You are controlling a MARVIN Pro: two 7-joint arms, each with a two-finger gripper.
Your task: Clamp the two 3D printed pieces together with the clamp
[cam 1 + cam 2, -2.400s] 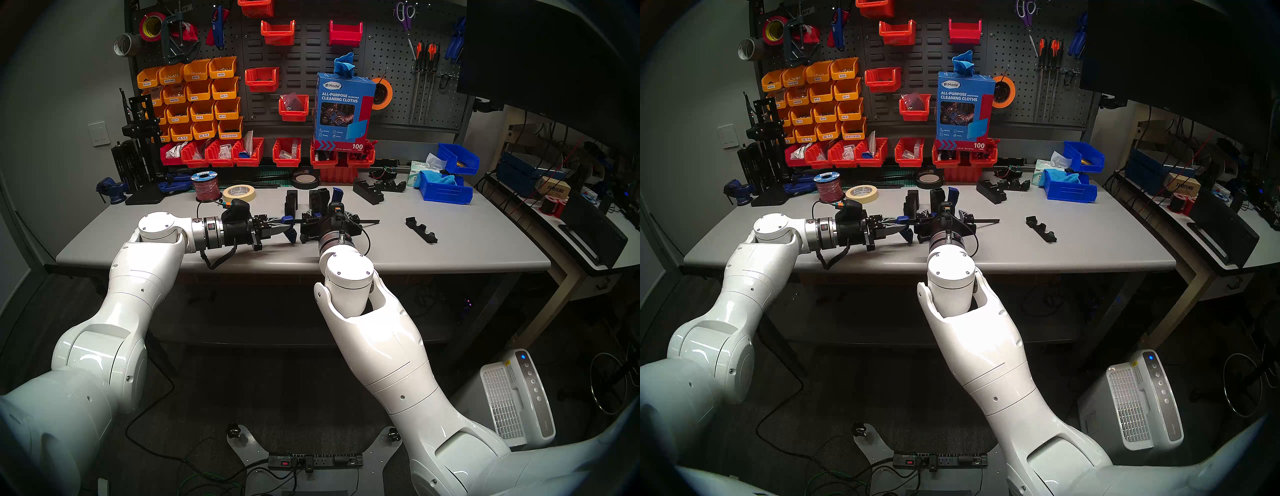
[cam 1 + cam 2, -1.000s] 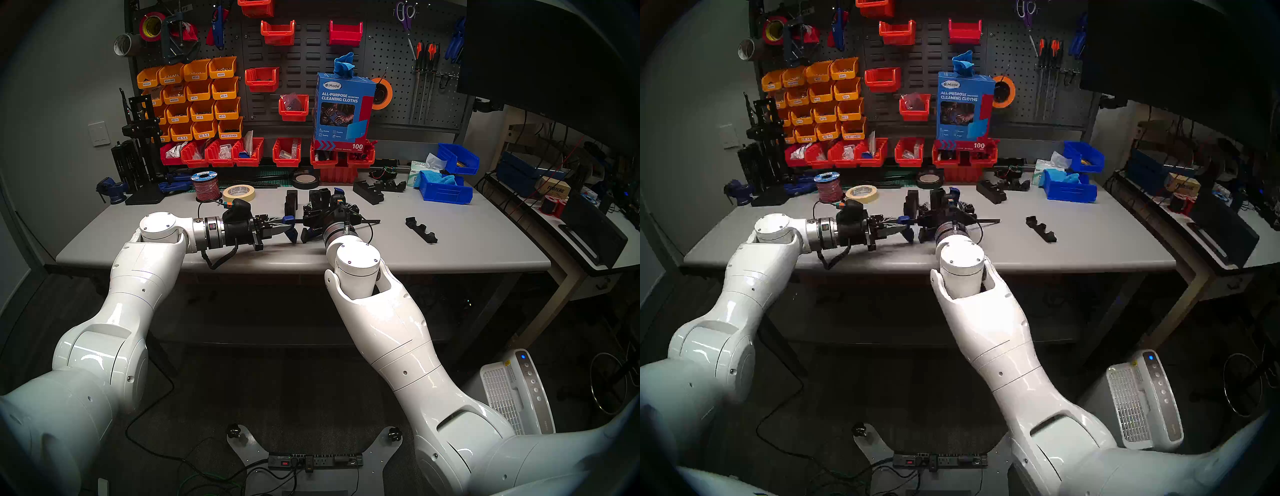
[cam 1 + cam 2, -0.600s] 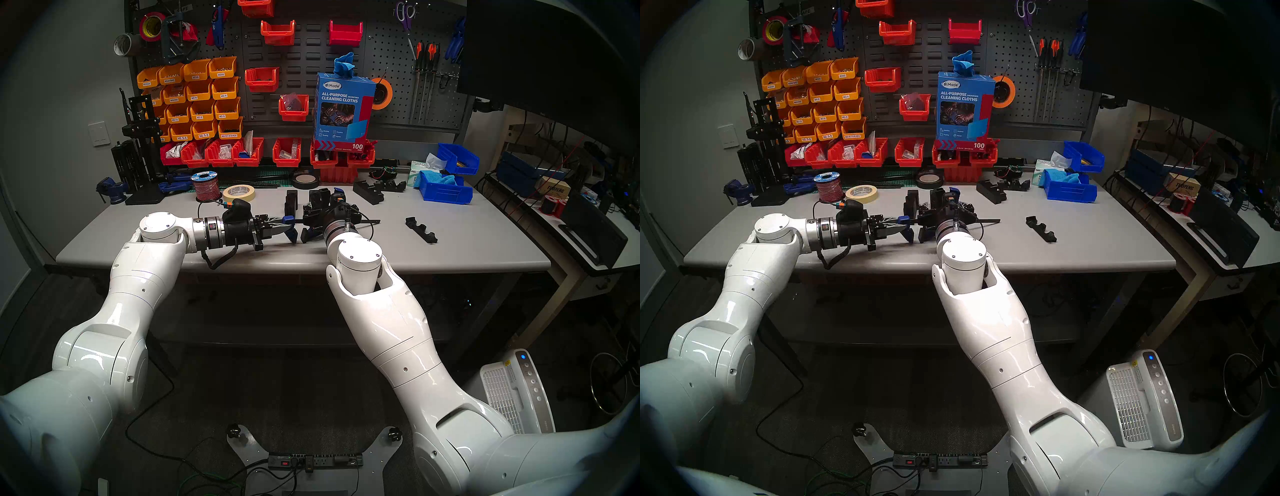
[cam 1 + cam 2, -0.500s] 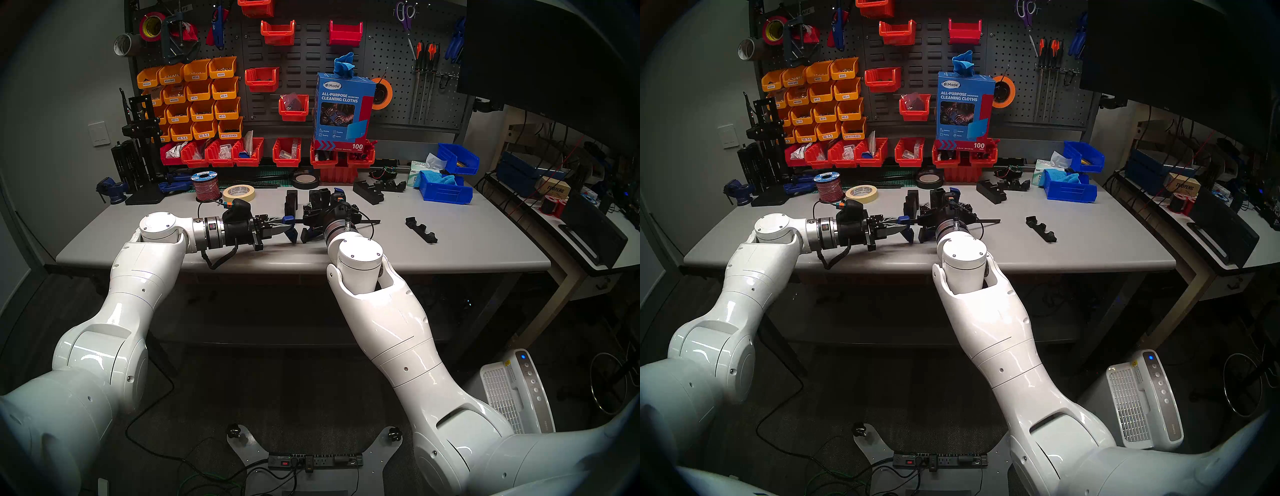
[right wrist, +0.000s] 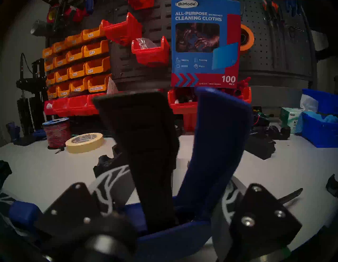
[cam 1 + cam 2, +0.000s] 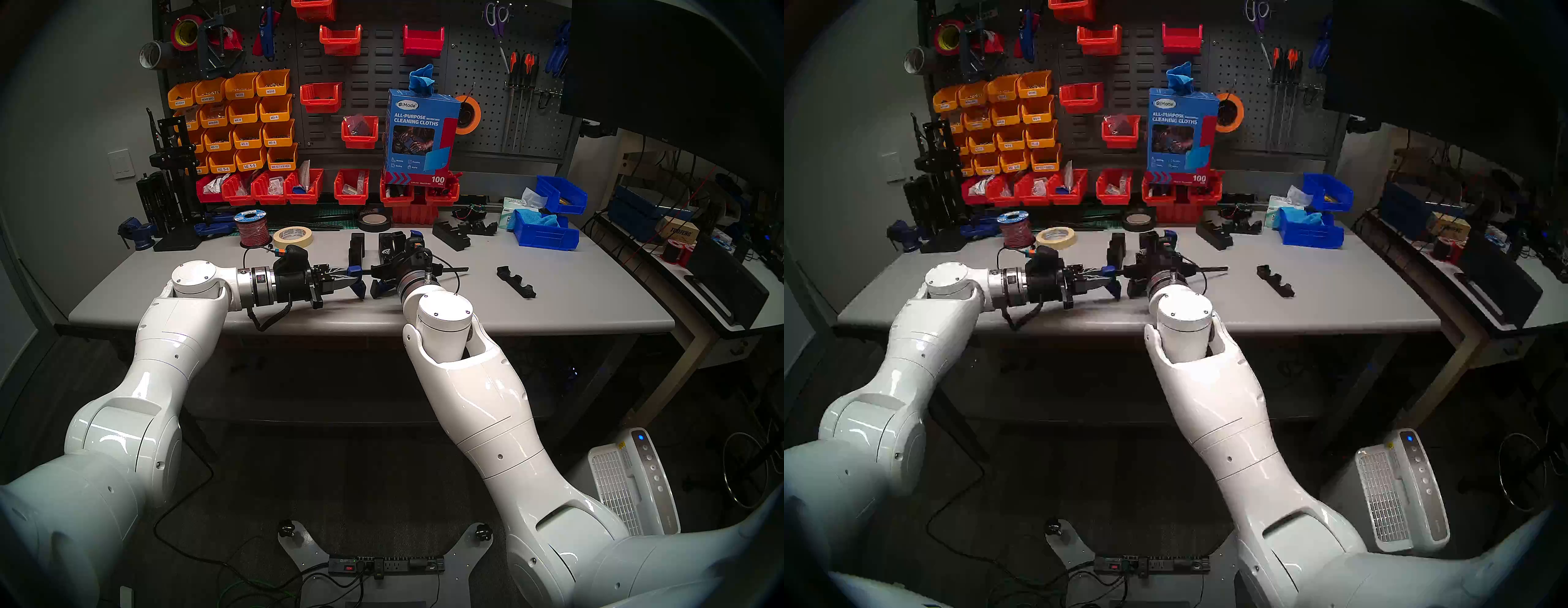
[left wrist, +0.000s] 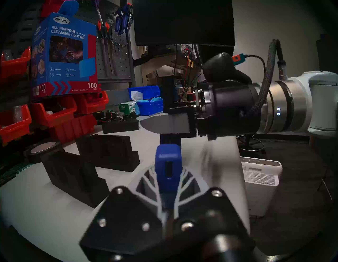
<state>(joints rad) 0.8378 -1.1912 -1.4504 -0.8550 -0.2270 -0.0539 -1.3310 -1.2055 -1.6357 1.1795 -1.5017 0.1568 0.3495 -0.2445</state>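
Clamp (image 6: 384,278): blue plastic, two jaws, black trigger handle, thin black bar; held level just above the table (image 6: 551,305). Left gripper (image 6: 344,278) clamped on its blue end cap; right gripper (image 5: 175,206) squeezing its handle.

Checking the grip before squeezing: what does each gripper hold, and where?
Both hold the clamp: the left gripper pinches its blue end cap; the right gripper closes around the black-and-blue trigger handle.
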